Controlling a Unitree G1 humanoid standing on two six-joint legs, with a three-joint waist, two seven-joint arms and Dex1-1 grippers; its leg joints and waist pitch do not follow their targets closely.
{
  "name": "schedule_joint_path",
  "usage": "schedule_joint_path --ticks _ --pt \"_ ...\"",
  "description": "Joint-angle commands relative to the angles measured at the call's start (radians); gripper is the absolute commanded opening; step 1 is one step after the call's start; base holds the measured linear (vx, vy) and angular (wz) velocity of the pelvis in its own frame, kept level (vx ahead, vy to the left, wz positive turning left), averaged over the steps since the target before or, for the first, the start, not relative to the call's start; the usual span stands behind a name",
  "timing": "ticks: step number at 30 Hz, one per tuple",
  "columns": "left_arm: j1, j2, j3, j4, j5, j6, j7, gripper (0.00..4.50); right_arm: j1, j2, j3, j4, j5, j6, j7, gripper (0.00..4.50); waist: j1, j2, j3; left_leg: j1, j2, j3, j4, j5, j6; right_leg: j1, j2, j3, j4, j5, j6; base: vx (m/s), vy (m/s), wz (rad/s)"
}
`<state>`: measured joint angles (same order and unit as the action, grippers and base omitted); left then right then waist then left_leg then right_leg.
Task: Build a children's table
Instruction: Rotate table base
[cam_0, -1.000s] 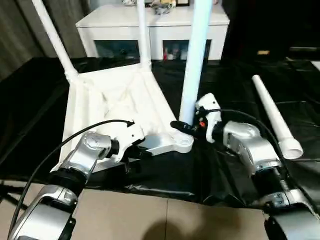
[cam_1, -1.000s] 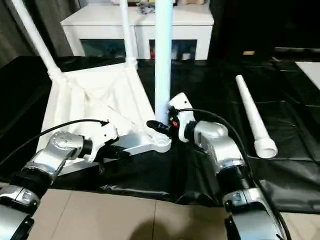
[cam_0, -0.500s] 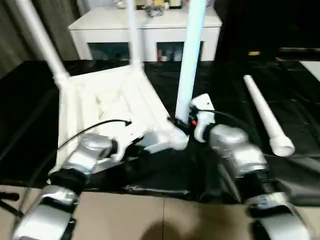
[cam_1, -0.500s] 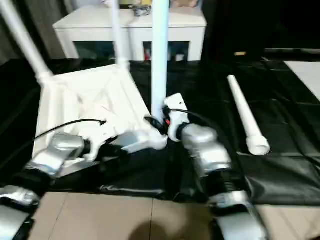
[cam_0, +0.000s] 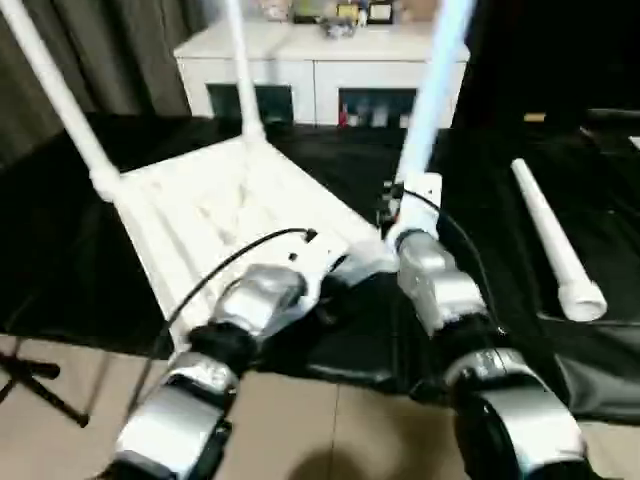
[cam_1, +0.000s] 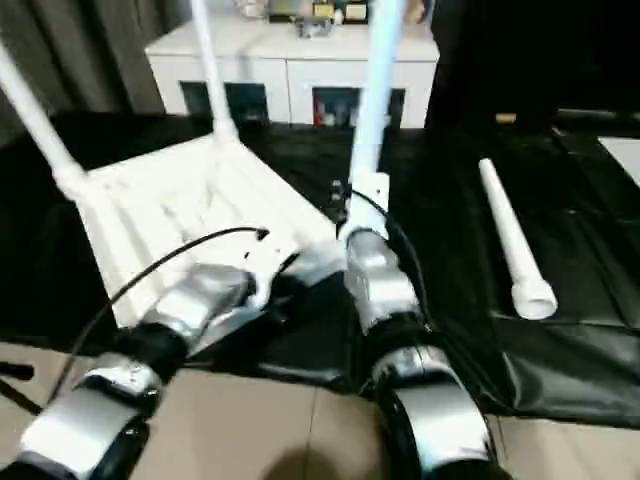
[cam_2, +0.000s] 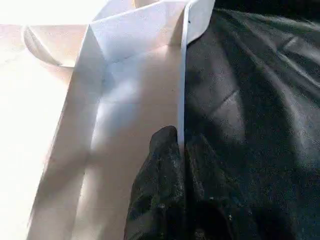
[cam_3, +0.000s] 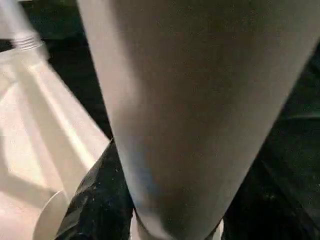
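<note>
White plastic made up the whole job: one tabletop (cam_0: 215, 215) lay upside down on the black sheet (cam_0: 500, 260), its ribbed underside up. Four legs could be counted. Three stood in corner sockets: the far-left leg (cam_0: 55, 90), the far leg (cam_0: 240, 70) and the near-right leg (cam_0: 435, 85). A fourth leg (cam_0: 553, 240) lay loose on the sheet, well apart to the right.

The left hand (cam_2: 180, 150) was clenched on the thin rim of the tabletop's near edge, one finger on each side of it. The right hand (cam_3: 165, 210) was wrapped around the base of the near-right leg, just above its socket, grasping it.

Behind the sheet stood a white cabinet (cam_0: 320, 70) with dark glass doors and small clutter on top. Grey curtains (cam_0: 130, 50) hung at the far left.
</note>
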<state>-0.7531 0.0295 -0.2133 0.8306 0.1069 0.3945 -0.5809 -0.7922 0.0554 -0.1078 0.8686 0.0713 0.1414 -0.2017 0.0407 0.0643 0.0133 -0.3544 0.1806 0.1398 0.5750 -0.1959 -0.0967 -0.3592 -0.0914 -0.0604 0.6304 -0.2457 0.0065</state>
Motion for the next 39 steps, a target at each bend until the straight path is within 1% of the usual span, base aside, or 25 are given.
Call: schedule_joint_path --ticks 1,2,5,7,10,11,12,14,15,16,17,18,19,21,22,23,25,26,27,29,30,31,36,37,39 --pt "-0.024 -0.012 0.075 -0.009 -0.032 -0.016 0.138 0.00 0.061 0.057 -0.016 0.144 0.034 0.051 -0.017 1.84 -0.003 -0.011 -0.026 -0.002 0.029 -0.005 -0.082 -0.292 0.017 0.023 -0.047 0.035 -0.103 -0.201 -0.184 0.000 0.000 0.00" --pt "-0.025 -0.014 0.077 -0.009 -0.031 -0.016 0.144 0.00 0.055 0.058 -0.018 0.153 0.033 0.042 -0.022 1.84 -0.003 -0.009 -0.027 -0.003 0.030 -0.004 -0.082 -0.289 0.020 0.024 -0.048 0.036 -0.105 -0.203 -0.184 0.000 0.000 0.00" --pt "-0.025 -0.003 0.077 -0.009 -0.027 -0.015 0.151 0.00 0.026 0.060 -0.027 0.187 0.032 0.009 -0.018 1.84 -0.005 -0.010 -0.026 -0.004 0.030 0.000 -0.085 -0.289 0.031 0.022 -0.049 0.038 -0.109 -0.205 -0.177 0.000 0.000 0.00" --pt "-0.018 0.009 0.076 -0.017 -0.024 -0.010 0.149 0.00 0.007 0.062 -0.027 0.211 0.024 -0.027 0.007 1.84 -0.005 -0.011 -0.029 -0.005 0.031 0.003 -0.085 -0.264 0.042 0.023 -0.051 0.038 -0.110 -0.170 -0.181 0.000 0.000 0.00" --pt "-0.008 0.017 0.076 -0.027 -0.023 -0.007 0.141 0.00 0.002 0.067 -0.040 0.209 0.043 -0.053 0.048 1.84 -0.003 -0.014 -0.028 -0.007 0.029 0.007 -0.084 -0.247 0.058 0.025 -0.053 0.041 -0.112 -0.154 -0.183 0.000 0.000 0.00" --pt "-0.008 0.017 0.076 -0.028 -0.023 -0.007 0.141 0.00 0.002 0.067 -0.040 0.209 0.043 -0.054 0.049 2.40 -0.003 -0.015 -0.028 -0.007 0.029 0.008 -0.083 -0.239 0.062 0.025 -0.053 0.041 -0.112 -0.151 -0.183 0.000 0.000 0.00" --pt "-0.001 0.021 0.076 -0.035 -0.021 -0.006 0.135 0.00 -0.004 0.066 -0.038 0.209 0.041 -0.066 0.061 2.54 -0.001 -0.013 -0.029 -0.006 0.030 0.009 -0.082 -0.225 0.068 0.025 -0.053 0.041 -0.111 -0.142 -0.185 0.000 0.000 0.00" --pt "0.010 0.037 0.070 -0.049 -0.017 -0.015 0.114 0.00 -0.023 0.061 -0.034 0.212 0.038 -0.087 0.099 2.60 -0.005 -0.013 -0.031 -0.014 0.028 0.008 -0.081 -0.209 0.075 0.031 -0.054 0.040 -0.108 -0.128 -0.190 0.000 0.000 0.00" --pt "0.013 0.043 0.068 -0.053 -0.015 -0.020 0.104 0.00 -0.031 0.059 -0.032 0.212 0.038 -0.095 0.116 2.71 -0.010 -0.013 -0.038 -0.031 0.026 0.003 -0.079 -0.141 0.078 0.045 -0.055 0.035 -0.098 -0.062 -0.188 0.000 0.000 0.00" --pt "0.015 0.051 0.065 -0.058 -0.015 -0.031 0.090 0.00 -0.036 0.056 -0.030 0.209 0.037 -0.097 0.129 2.90 -0.011 -0.008 -0.043 -0.029 0.026 0.001 -0.071 -0.077 0.088 0.043 -0.049 0.030 -0.089 0.035 -0.197 0.000 0.000 0.00" --pt "0.018 0.066 0.063 -0.067 -0.017 -0.038 0.070 0.00 -0.045 0.048 -0.022 0.202 0.031 -0.103 0.161 2.90 -0.011 -0.008 -0.044 -0.025 0.025 0.002 -0.068 -0.063 0.098 0.037 -0.048 0.029 -0.088 0.077 -0.210 0.000 0.000 0.00" --pt "0.020 0.084 0.059 -0.074 -0.018 -0.058 0.044 0.00 -0.051 0.039 -0.016 0.187 0.028 -0.103 0.184 3.07 -0.012 -0.006 -0.046 -0.023 0.024 0.005 -0.061 -0.044 0.117 0.035 -0.048 0.030 -0.083 0.150 -0.237 0.000 0.000 0.00" --pt "0.020 0.095 0.060 -0.078 -0.018 -0.059 0.037 0.00 -0.053 0.033 -0.012 0.175 0.027 -0.103 0.200 3.07 -0.013 -0.007 -0.049 -0.026 0.022 0.007 -0.056 -0.020 0.140 0.037 -0.048 0.029 -0.077 0.211 -0.257 0.000 0.000 0.00" --pt "0.020 0.103 0.062 -0.080 -0.018 -0.058 0.034 0.00 -0.054 0.027 -0.012 0.165 0.026 -0.104 0.215 3.30 -0.011 -0.004 -0.049 -0.021 0.025 0.010 -0.050 0.003 0.170 0.033 -0.048 0.028 -0.072 0.268 -0.282 0.000 0.000 0.00" --pt "0.020 0.110 0.060 -0.080 -0.016 -0.065 0.028 0.00 -0.056 0.022 -0.013 0.160 0.026 -0.103 0.223 3.30 -0.010 0.002 -0.053 -0.019 0.027 0.010 -0.046 0.024 0.185 0.032 -0.049 0.027 -0.065 0.304 -0.297 0.000 0.000 0.00" --pt "0.019 0.121 0.058 -0.081 -0.015 -0.075 0.019 0.00 -0.056 0.012 -0.013 0.142 0.030 -0.098 0.241 3.30 -0.010 0.000 -0.054 -0.019 0.027 0.010 -0.044 0.036 0.194 0.032 -0.048 0.026 -0.064 0.323 -0.301 0.000 0.000 0.00" --pt "0.020 0.136 0.054 -0.086 -0.014 -0.087 0.008 0.00 -0.055 -0.004 -0.013 0.118 0.035 -0.098 0.261 3.30 -0.007 -0.001 -0.062 -0.024 0.025 0.009 -0.030 0.129 0.236 0.033 -0.045 0.024 -0.048 0.435 -0.312 0.000 0.000 0.00" --pt "0.024 0.143 0.049 -0.097 -0.012 -0.090 0.003 0.00 -0.050 -0.014 -0.017 0.098 0.037 -0.112 0.276 3.30 -0.004 0.000 -0.063 -0.023 0.025 0.009 -0.028 0.147 0.245 0.031 -0.045 0.024 -0.045 0.452 -0.314 0.000 0.000 0.00" --pt "0.025 0.145 0.047 -0.101 -0.011 -0.092 0.000 0.00 -0.048 -0.017 -0.019 0.090 0.038 -0.117 0.287 3.30 -0.001 0.000 -0.060 -0.023 0.027 0.011 -0.025 0.151 0.258 0.026 -0.046 0.023 -0.045 0.449 -0.317 0.000 0.000 0.00" --pt "0.028 0.149 0.042 -0.106 -0.008 -0.096 -0.006 0.00 -0.038 -0.025 -0.019 0.066 0.036 -0.124 0.288 3.30 0.003 0.000 -0.058 -0.022 0.032 0.011 -0.024 0.144 0.264 0.025 -0.048 0.022 -0.044 0.416 -0.320 0.000 0.000 0.00" --pt "0.032 0.153 0.041 -0.112 -0.009 -0.099 -0.011 0.00 -0.020 -0.030 -0.025 0.026 0.053 -0.131 0.314 3.14 0.004 -0.001 -0.057 -0.022 0.033 0.013 -0.023 0.138 0.266 0.024 -0.048 0.023 -0.044 0.396 -0.322 0.000 0.000 0.00" --pt "0.033 0.153 0.041 -0.112 -0.009 -0.099 -0.012 0.00 -0.019 -0.030 -0.026 0.025 0.053 -0.132 0.314 3.14 0.006 0.002 -0.057 -0.021 0.035 0.013 -0.022 0.131 0.266 0.024 -0.049 0.023 -0.044 0.376 -0.323 0.000 0.000 0.00" --pt "0.047 0.164 0.028 -0.118 -0.005 -0.127 -0.036 0.00 0.031 -0.027 -0.049 -0.038 0.080 -0.125 0.317 2.59 0.006 0.003 -0.055 -0.023 0.034 0.015 -0.020 0.119 0.262 0.022 -0.050 0.025 -0.046 0.342 -0.329 0.000 0.000 0.00" --pt "0.054 0.170 0.022 -0.123 -0.004 -0.147 -0.052 0.00 0.048 -0.021 -0.049 -0.048 0.084 -0.110 0.318 2.59 0.006 0.006 -0.053 -0.024 0.033 0.014 -0.021 0.106 0.257 0.022 -0.050 0.025 -0.047 0.324 -0.330 0.000 0.000 0.00" --pt "0.066 0.181 0.013 -0.134 -0.003 -0.164 -0.074 0.00 0.073 -0.011 -0.047 -0.068 0.090 -0.089 0.325 2.42 0.006 0.002 -0.052 -0.023 0.035 0.015 -0.022 0.085 0.246 0.022 -0.050 0.026 -0.048 0.301 -0.326 0.000 0.000 0.00"
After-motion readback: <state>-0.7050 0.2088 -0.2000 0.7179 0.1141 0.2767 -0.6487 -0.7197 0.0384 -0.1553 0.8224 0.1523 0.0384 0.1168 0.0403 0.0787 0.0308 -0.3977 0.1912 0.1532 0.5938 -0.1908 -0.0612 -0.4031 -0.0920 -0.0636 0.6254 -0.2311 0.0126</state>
